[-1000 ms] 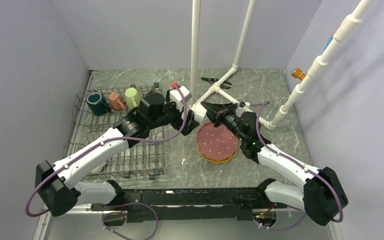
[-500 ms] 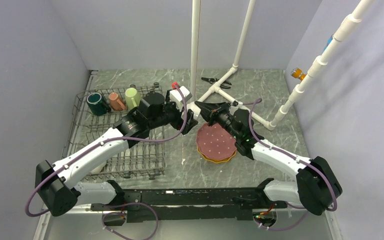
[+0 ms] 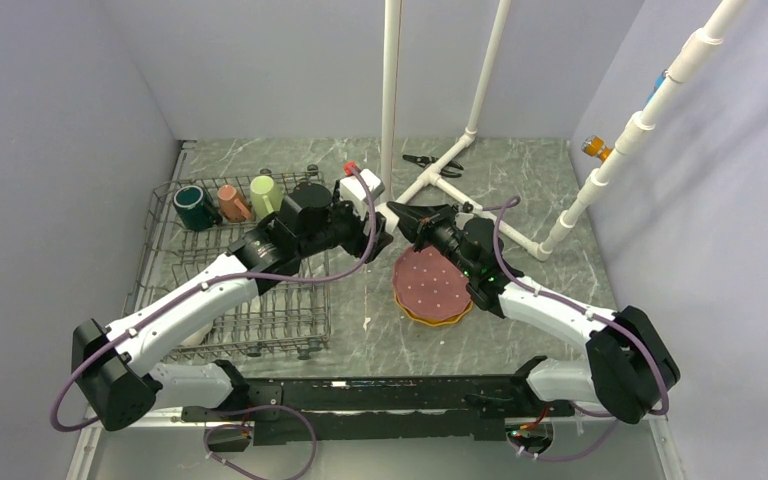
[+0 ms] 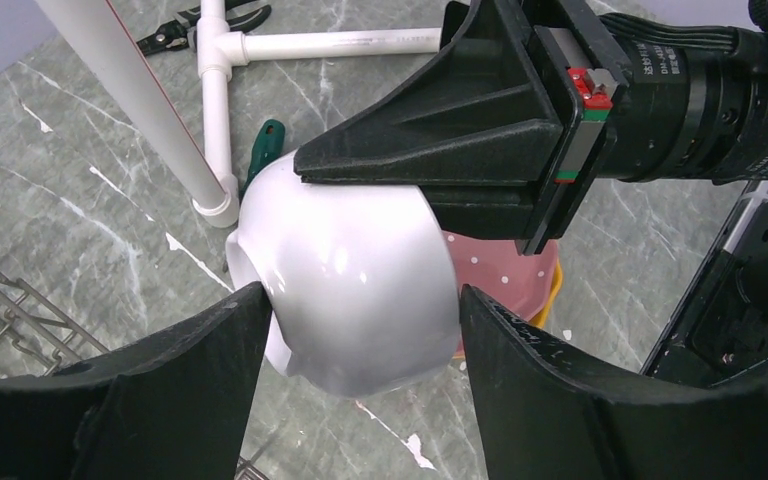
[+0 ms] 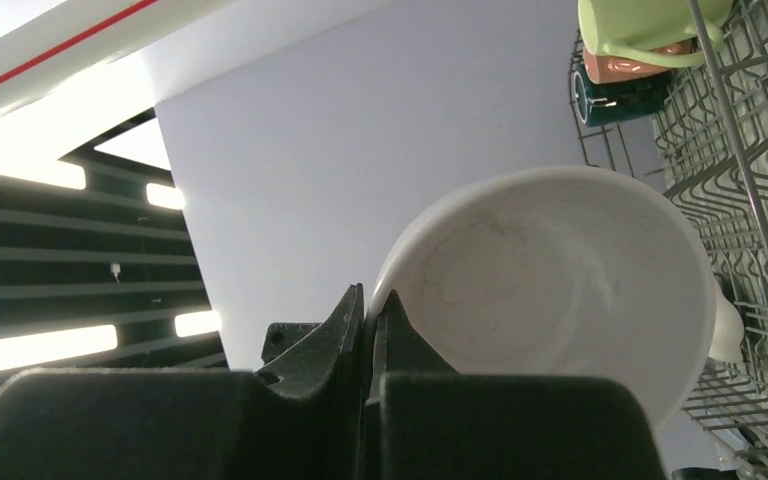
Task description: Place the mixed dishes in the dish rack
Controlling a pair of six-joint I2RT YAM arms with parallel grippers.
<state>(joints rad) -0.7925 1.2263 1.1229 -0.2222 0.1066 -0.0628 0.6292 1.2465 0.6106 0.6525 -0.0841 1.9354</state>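
The white bowl [image 4: 350, 270] hangs in the air between the 2 arms, above the table just beyond the pink plate [image 3: 435, 280], and everything turns on how it sits inside the left gripper [image 4: 360, 295]. It lies on its side, with its outer wall toward the left wrist and its mouth toward the right wrist. The right gripper [image 5: 372, 305] has its 2 fingers pinched together on the rim, 1 inside and 1 outside. The left fingers are spread wide and flank the bowl's widest part, close against both sides. Whether they press on it yet, I cannot tell. The dish rack [image 3: 260, 325], with 3 mugs at its far end, lies on the left arm's side, so that arm looks better placed to carry the bowl there.
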